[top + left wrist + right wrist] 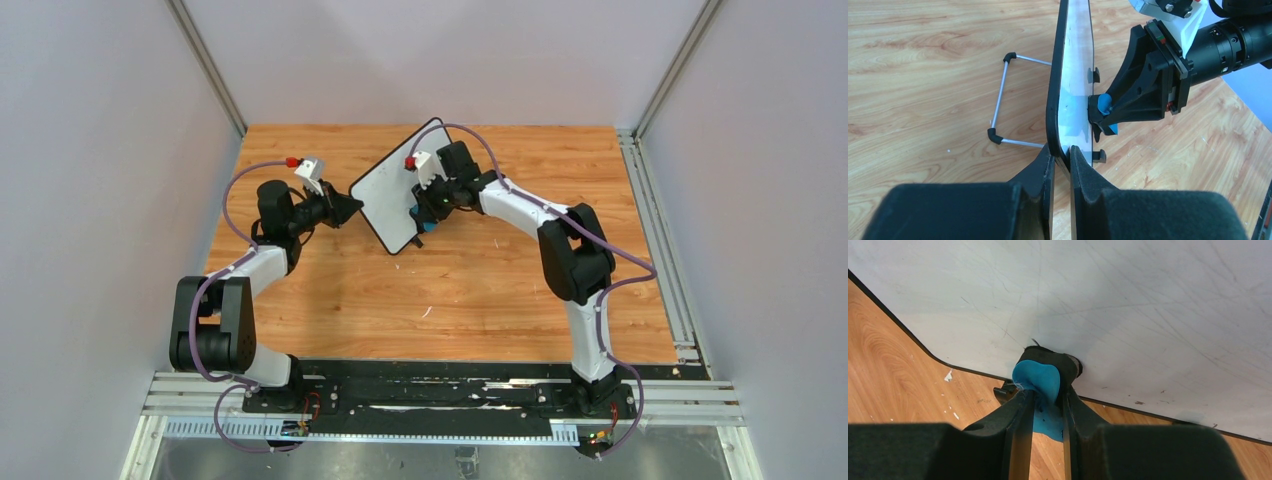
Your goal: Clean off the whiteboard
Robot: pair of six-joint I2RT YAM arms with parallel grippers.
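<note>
The whiteboard (392, 185) stands on edge on the wooden table, tilted, with its white face toward the right arm. My left gripper (350, 207) is shut on the board's near-left corner; the left wrist view shows the board (1070, 75) edge-on between the fingertips of that gripper (1062, 152). My right gripper (424, 215) is shut on the small blue eraser (1040, 380) and presses it against the board's face (1128, 305) near its lower edge. The eraser also shows in the left wrist view (1104, 102). The face looks white, with faint scratches and a few tiny dark specks (1138, 402).
The board's wire stand (1000, 105) sticks out behind it over the table. Grey walls close in the table on the left, back and right. A metal rail (660, 230) runs along the right edge.
</note>
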